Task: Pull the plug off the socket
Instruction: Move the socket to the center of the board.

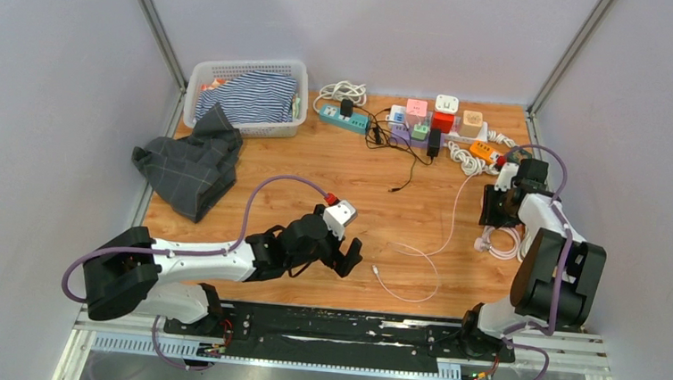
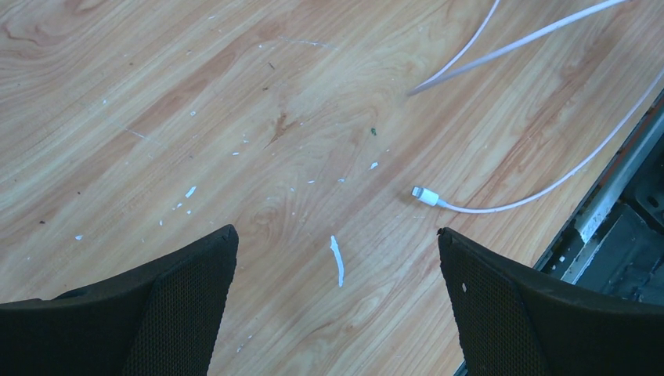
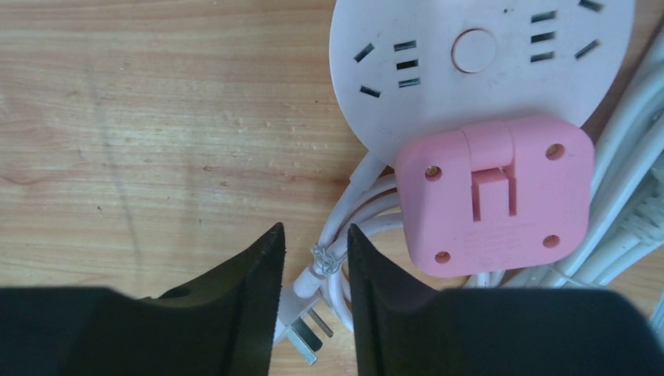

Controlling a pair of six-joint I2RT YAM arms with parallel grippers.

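1. Plugs: you see one pink plug (image 3: 495,196) on one round socket (image 3: 438,94), beside right gripper (image 3: 315,231) (narrow gap, grip unclear).
2. Left gripper (image 2: 337,232): spread wide.
3. One basket (image 1: 248,62) holds striped cloth (image 1: 248,94).

Robotics lab cell: plain grey walls (image 1: 46,62), aluminium corner posts (image 1: 155,23), wooden bench (image 1: 317,166), slotted mounting rail (image 1: 332,326) along its near edge

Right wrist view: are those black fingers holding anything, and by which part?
Not clearly. The right fingers straddle the bundled white cord just above its plug; whether they pinch it cannot be told.
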